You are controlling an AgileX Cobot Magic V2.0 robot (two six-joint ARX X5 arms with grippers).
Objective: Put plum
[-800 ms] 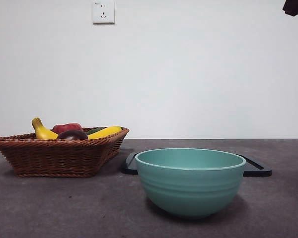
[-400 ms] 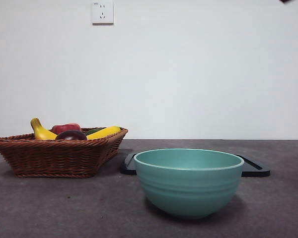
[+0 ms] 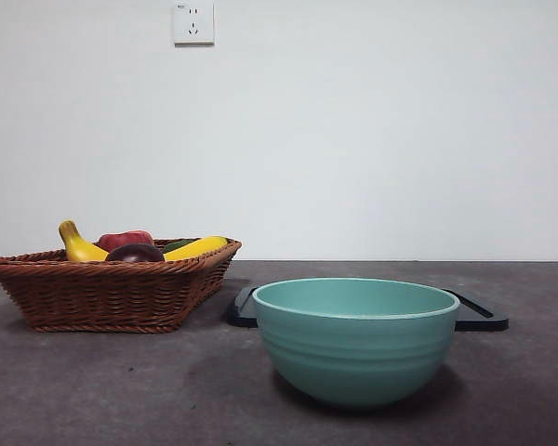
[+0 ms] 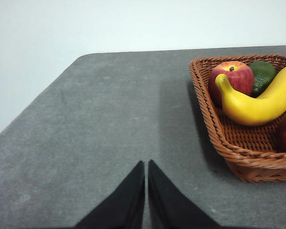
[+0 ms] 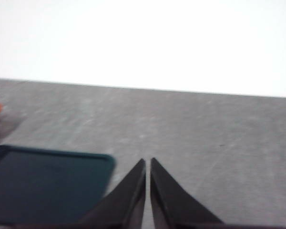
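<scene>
Front view: the plum (image 3: pixel 135 253) sits in the basket (image 3: pixel 112 293) by the banana (image 3: pixel 79 245), ready to be picked. The bowl (image 3: pixel 356 339) waits near, likely for it.

Left wrist view: the left pincer (image 4: pixel 146 167) is clenched, holding nothing, above the table (image 4: pixel 109 124) beside the basket.

Right wrist view: the right pincer (image 5: pixel 148 164) is clenched too, over the table by a dark tray (image 5: pixel 43 183).

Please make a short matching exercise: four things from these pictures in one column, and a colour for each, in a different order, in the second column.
Things:
1. curved banana
2. small round plum
3. wide ceramic bowl
4. woven wicker basket

Colours:
a. teal green
b. brown
c. yellow
d. dark purple-maroon

Pairs: 1-c, 2-d, 3-a, 4-b
</scene>
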